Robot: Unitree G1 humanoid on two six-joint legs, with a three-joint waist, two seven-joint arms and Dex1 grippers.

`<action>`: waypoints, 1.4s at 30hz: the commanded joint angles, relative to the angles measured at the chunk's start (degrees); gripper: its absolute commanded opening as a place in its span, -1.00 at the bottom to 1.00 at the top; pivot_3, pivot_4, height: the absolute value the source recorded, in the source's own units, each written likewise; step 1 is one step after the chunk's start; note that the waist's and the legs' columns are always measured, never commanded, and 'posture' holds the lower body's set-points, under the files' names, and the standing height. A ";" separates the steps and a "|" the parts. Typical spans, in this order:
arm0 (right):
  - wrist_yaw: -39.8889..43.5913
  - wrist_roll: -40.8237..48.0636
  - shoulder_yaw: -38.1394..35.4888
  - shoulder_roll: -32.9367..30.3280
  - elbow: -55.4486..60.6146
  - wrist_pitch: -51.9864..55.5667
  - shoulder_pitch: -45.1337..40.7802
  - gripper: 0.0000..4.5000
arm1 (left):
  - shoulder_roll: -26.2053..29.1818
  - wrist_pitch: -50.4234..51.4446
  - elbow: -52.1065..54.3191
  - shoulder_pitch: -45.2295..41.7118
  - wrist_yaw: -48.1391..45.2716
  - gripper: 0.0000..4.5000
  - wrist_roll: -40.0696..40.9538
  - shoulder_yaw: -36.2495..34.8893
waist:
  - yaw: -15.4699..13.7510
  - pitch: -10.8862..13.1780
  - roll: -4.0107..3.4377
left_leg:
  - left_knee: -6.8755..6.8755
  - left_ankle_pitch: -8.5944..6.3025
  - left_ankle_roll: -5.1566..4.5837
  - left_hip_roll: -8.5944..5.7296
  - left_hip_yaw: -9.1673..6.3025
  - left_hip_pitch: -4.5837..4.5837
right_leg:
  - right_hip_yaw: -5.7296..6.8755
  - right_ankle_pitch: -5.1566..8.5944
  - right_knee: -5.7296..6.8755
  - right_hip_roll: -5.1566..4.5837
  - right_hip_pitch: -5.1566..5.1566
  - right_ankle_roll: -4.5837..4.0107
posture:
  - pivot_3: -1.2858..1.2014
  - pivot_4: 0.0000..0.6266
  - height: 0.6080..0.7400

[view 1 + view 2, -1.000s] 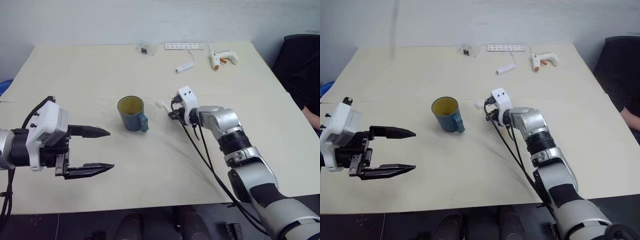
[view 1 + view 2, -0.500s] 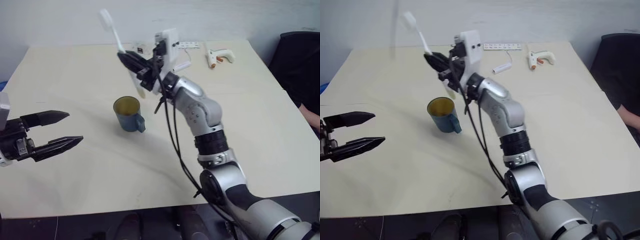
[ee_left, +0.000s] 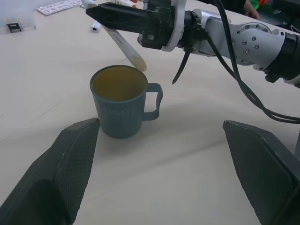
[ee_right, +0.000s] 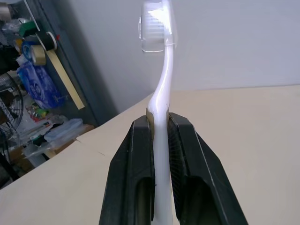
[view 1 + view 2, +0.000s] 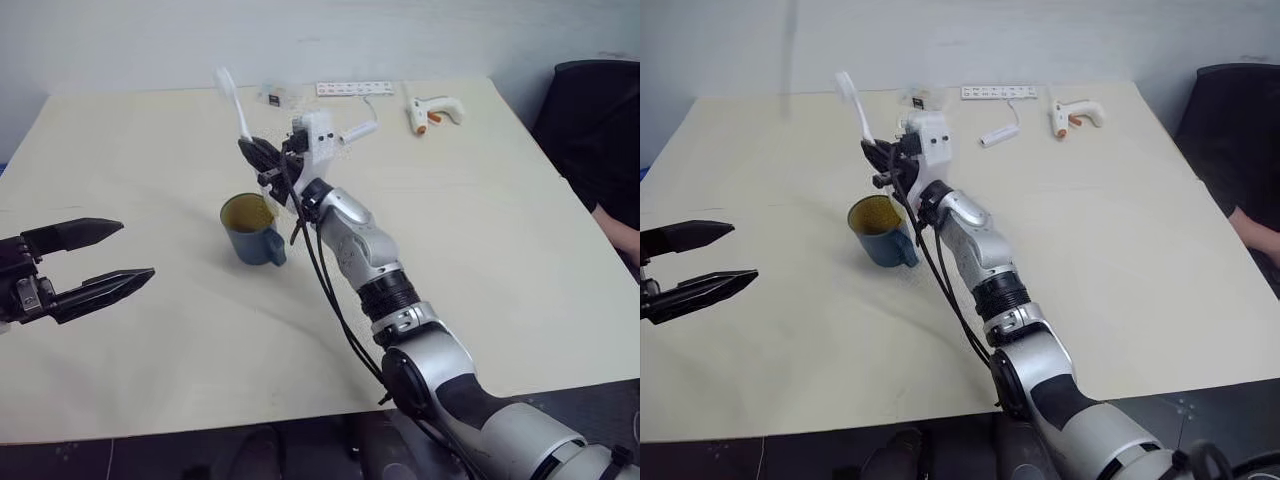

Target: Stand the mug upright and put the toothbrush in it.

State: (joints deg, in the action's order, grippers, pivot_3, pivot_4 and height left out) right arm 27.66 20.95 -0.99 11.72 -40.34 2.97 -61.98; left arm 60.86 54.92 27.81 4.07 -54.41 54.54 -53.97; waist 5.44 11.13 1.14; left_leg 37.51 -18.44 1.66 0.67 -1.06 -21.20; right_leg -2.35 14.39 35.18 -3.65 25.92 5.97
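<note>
mug (image 5: 251,228) stands upright on the table (image 5: 480,250), mouth up, handle toward the right arm's side. first half of the task looks done; step in hand is the insertion.

right gripper (image 5: 256,155) above and just behind the mug, jaws pinched tight on the toothbrush (image 4: 159,108) at mid-stem. bristle head up and tilted away from the robot, pale handle end hanging below the fingers, near the far rim of the mug in the left wrist view but not inside it.

left gripper (image 5: 125,255) off to the left of the mug, well apart, jaws spread wide, holding nothing.

next move, as i judge it: bring the handle end over the mug's mouth, turn the brush nearer to vertical, lower it in, then release. the brush is long against the mug, so it will lean on the rim; a hard push could tip the mug.

around: glue gun (image 5: 432,108), power strip (image 5: 354,88), short white cylinder with cord (image 5: 358,130), small clear box (image 5: 920,98), all along the far edge, well clear. nothing lies between brush and mug. a person's hand (image 5: 1252,228) at the right border.
</note>
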 commanded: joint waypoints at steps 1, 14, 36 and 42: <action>0.22 0.44 -0.44 5.78 -2.30 -3.59 -3.43 -0.96 | 0.95 -0.82 0.26 -0.33 -0.13 0.99 0.30 -1.70 | 0.27 0.00 0.01 | -0.01 0.00 0.02 0.01 0.00 0.01 | 0.00 0.01 0.03 0.00 0.00 -0.02 | 0.03 -0.52 1.00; 2.38 0.24 1.90 5.06 0.58 -5.83 -5.06 -0.96 | 0.70 -2.09 -0.55 0.20 -1.07 0.99 -0.94 -1.33 | 1.12 0.00 0.01 | -0.19 0.10 0.24 0.09 0.11 -0.07 | -0.19 0.13 0.50 0.12 0.51 -0.23 | 0.03 -0.52 1.00; 2.05 -0.43 4.19 10.46 -9.28 -9.29 -8.00 -0.09 | 0.01 -2.59 0.75 -0.40 0.76 0.99 0.09 -0.01 | 1.15 -0.01 0.02 | -0.17 0.11 0.27 0.09 0.10 -0.06 | -0.19 0.14 0.54 0.11 0.52 -0.25 | 0.03 -0.52 1.00; 3.21 -0.12 4.50 8.12 -4.92 -7.24 -6.67 0.61 | -0.05 -2.57 0.80 -0.36 0.85 0.99 0.05 -0.03 | 1.17 -0.01 0.02 | -0.19 0.12 0.30 0.11 0.09 -0.06 | -0.18 0.15 0.55 0.12 0.54 -0.27 | 0.03 -0.52 1.00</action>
State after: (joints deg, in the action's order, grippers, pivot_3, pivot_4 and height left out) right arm 29.78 19.77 3.48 13.44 -50.03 -4.75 -68.05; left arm 60.89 52.96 28.38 3.82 -53.80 53.98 -52.85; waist 6.61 11.11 1.16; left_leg 37.32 -18.32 1.96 0.78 -0.97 -21.26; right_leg -2.53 14.54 35.73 -3.54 26.46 5.71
